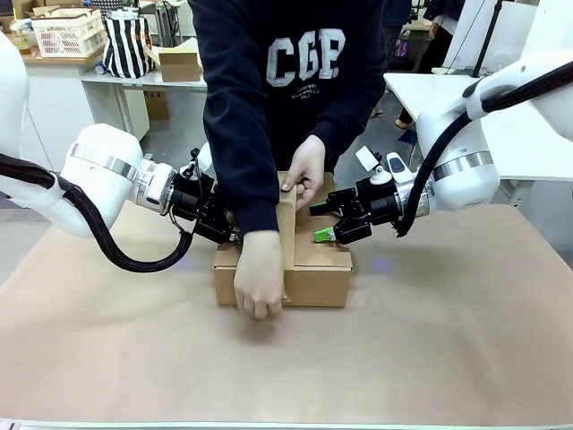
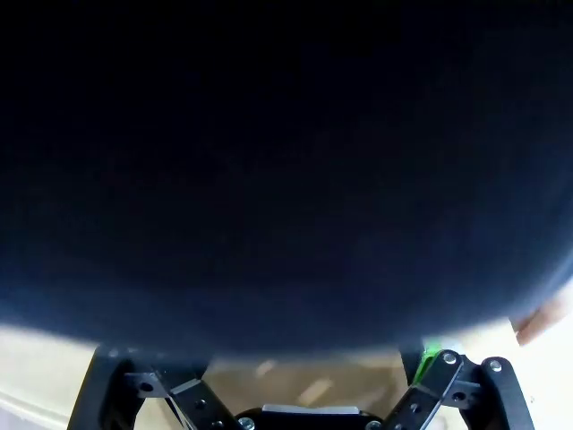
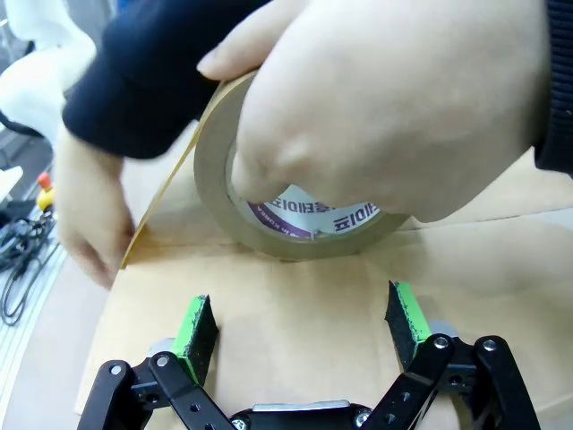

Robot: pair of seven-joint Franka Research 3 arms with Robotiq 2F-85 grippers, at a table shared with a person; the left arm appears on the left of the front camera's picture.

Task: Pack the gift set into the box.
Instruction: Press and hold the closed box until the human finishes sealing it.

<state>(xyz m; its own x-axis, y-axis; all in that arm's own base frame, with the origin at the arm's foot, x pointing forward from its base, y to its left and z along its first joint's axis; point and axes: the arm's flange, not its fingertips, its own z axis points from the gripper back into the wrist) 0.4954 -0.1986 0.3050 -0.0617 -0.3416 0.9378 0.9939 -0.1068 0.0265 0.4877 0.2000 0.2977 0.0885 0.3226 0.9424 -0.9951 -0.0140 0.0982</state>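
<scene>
While the person's hands [image 1: 260, 285] run brown tape [image 3: 295, 202] over the plain brown cardboard box [image 1: 318, 273] mid-table, both wide-open grippers, left [image 2: 295, 376] and right [image 1: 324, 222], should press its flaps steadily.

White arms [image 1: 103, 170], black cables [image 1: 107, 246]

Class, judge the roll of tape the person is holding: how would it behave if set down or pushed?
The roll of tape is round, so on edge it would probably roll. Laid flat, it likely stays put. Its loose strip looks thin and floppy.
</scene>
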